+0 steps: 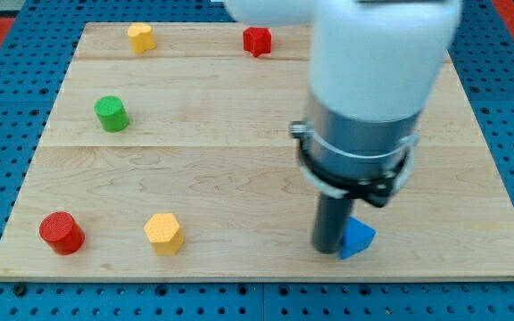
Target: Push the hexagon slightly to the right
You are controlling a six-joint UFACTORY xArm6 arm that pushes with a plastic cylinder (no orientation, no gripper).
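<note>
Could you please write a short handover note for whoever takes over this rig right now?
My tip rests at the view's bottom right, touching the blue block's left side.
The yellow hexagon sits at the view's bottom left, just right of the red cylinder, far from my tip.
Done: nothing evident; the hexagon is untouched.
Left: bring my tip to the hexagon's left side and nudge it slightly right.

Pale wooden board, smooth; yellow hexagon matt.
</note>
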